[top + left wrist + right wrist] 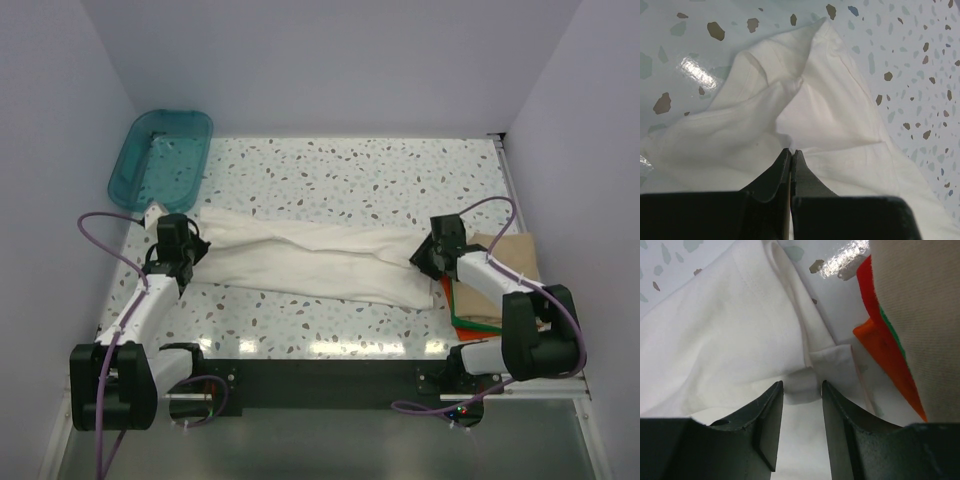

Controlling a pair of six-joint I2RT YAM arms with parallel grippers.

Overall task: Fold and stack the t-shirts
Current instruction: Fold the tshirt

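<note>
Since right pincer [801,387] is open over off-white shirt [715,340] and left pincer [791,151] shut, a left tug could bunch cloth ahead of it.

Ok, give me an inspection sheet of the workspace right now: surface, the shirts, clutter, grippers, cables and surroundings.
Surface: speckled table, glossy, with light glare near the front edge.
Job's things: off-white t-shirt lies stretched between the two arms. At the right, a tan shirt tops an orange-red shirt and a green shirt.
Clutter: teal tub at the far left corner.
Grippers: left gripper shut, just above the off-white t-shirt's left end. Right gripper open, jaws apart over a fold at the right end.
Cables: purple cables loop beside each arm, off the cloth.
Surroundings: plain pale walls; nothing else seen.
</note>
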